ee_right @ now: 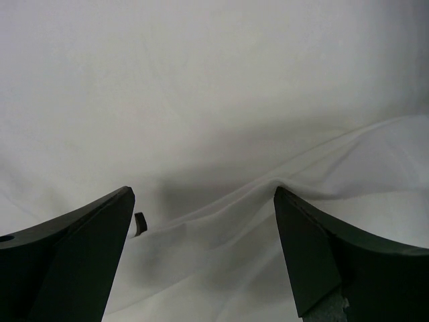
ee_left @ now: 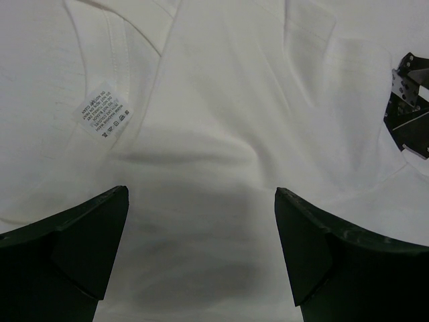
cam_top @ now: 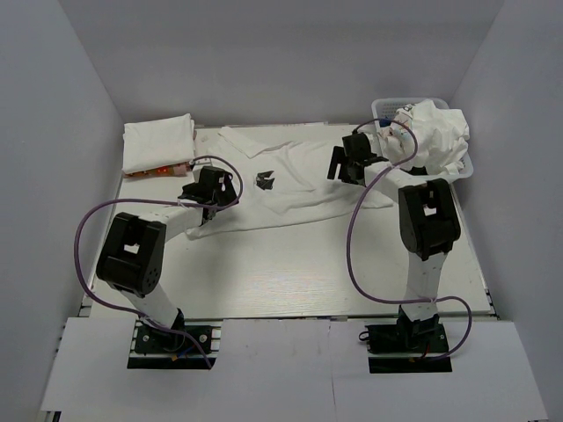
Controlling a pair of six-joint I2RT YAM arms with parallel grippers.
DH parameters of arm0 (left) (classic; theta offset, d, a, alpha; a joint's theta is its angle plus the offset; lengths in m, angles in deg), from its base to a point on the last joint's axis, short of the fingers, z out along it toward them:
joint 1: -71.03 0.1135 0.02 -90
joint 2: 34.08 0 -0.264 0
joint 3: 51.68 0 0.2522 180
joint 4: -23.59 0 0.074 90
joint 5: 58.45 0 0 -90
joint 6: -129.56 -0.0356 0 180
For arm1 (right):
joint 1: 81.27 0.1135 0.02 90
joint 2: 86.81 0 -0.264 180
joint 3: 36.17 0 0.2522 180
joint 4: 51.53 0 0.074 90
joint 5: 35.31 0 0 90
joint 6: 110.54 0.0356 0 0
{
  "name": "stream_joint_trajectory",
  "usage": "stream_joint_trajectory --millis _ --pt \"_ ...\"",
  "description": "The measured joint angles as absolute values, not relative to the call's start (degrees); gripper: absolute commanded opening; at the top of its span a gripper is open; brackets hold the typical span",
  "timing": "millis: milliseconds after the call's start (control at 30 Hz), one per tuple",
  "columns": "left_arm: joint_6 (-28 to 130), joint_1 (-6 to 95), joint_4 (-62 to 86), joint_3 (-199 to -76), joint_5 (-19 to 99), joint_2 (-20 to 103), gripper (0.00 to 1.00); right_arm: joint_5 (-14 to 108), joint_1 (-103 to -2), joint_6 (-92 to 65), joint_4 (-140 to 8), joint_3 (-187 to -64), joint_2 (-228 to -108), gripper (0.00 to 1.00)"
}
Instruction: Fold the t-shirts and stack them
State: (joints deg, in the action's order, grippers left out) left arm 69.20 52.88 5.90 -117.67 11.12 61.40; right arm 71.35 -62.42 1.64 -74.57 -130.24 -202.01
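Observation:
A white t-shirt (cam_top: pixel 290 180) with a small black chest print (cam_top: pixel 264 180) lies spread on the table's middle. My left gripper (cam_top: pixel 222 195) is open, low over its left part; the left wrist view shows the cloth (ee_left: pixel 221 121), its care label (ee_left: pixel 105 113) and the print (ee_left: pixel 409 111). My right gripper (cam_top: pixel 339 167) is open over the shirt's right part; a raised fold of the shirt (ee_right: pixel 268 194) runs between its fingers. A folded white t-shirt (cam_top: pixel 157 143) lies at the back left. Crumpled white shirts (cam_top: pixel 435 136) fill the basket.
A white lattice basket (cam_top: pixel 391 107) stands at the back right corner. Grey walls close in the table on three sides. The table's front half (cam_top: pixel 290 272) is bare wood. Something red and orange (cam_top: pixel 163 170) peeks from under the folded shirt.

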Motion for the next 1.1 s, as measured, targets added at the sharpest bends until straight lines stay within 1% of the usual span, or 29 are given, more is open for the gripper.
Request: stream_joint_trajectory --millis 100,167,600,733,933,1000,1100 --pt "69.2 52.88 5.79 -117.67 11.08 61.73 1.0 69.95 -62.51 -0.02 -75.31 -133.85 -203.13 0.9" --pt "69.2 52.88 5.75 -117.67 11.1 61.84 1.0 69.47 -62.51 -1.25 -73.89 -133.65 -202.71 0.9" --pt "69.64 52.9 7.78 -117.67 14.38 62.16 1.0 70.35 -64.19 -0.94 -71.49 -111.6 -188.2 0.9" --pt "70.19 52.9 8.55 -117.67 15.38 64.15 1.0 70.61 -65.02 -0.55 -71.1 -109.79 -188.11 0.9" --pt "71.04 52.9 8.96 -117.77 15.43 65.79 1.0 69.6 -66.66 1.75 -70.35 -111.54 -191.83 0.9" --pt "71.59 52.9 8.57 -117.8 14.84 65.7 1.0 69.6 -66.83 3.1 -68.87 -108.72 -190.19 0.9" --pt "72.85 52.9 6.87 -117.23 14.12 64.65 1.0 68.21 -67.07 5.37 -67.88 -101.66 -184.24 0.9"
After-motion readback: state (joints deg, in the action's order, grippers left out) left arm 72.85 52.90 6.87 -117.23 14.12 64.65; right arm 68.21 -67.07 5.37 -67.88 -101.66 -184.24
